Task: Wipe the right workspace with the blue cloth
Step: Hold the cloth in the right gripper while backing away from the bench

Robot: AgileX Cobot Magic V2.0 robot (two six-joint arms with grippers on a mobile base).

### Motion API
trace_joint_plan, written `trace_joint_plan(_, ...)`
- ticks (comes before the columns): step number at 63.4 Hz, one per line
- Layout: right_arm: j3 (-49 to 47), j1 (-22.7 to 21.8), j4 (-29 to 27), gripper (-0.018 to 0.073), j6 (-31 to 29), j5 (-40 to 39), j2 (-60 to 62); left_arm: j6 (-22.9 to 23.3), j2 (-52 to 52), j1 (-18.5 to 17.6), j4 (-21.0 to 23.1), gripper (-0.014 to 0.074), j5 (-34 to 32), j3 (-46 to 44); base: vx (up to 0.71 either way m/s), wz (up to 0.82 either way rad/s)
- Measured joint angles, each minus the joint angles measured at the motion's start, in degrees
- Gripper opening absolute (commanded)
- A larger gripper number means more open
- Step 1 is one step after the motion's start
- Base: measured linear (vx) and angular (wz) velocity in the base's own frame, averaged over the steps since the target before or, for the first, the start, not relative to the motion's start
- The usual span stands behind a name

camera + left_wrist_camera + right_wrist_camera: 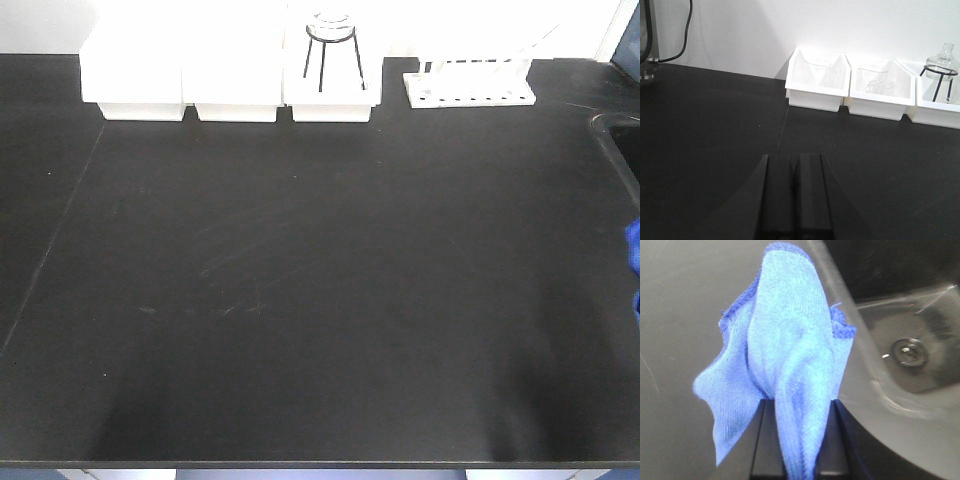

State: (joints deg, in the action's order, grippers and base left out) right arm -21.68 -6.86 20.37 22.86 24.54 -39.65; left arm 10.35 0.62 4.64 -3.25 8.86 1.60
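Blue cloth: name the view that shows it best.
Right wrist view. The cloth fills the frame's middle, folds and weave clear, clamped in the right gripper. The front view catches only a blue scrap of it at the right edge; the left wrist view shows none of it.

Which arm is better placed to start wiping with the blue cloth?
Right. The right gripper is shut on the blue cloth beside the sink; the left gripper is shut and empty.

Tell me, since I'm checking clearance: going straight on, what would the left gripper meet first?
Probably the leftmost white bin; only black countertop lies between it and the left gripper, though depth is unclear.
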Motion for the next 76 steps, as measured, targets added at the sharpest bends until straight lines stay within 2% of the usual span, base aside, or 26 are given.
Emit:
trace_joint_plan(21,0.0,0.0,-0.1,0.0,-0.1,2.2,5.9,0.0,0.0,0.0,0.0,-0.0006,0.0,0.0,0.0,0.0)
trace_joint_plan(76,0.0,0.0,-0.3,0.0,-0.2,2.7,5.9,0.0,0.0,0.0,0.0,-0.0006,0.0,0.0,-0.03,-0.01)
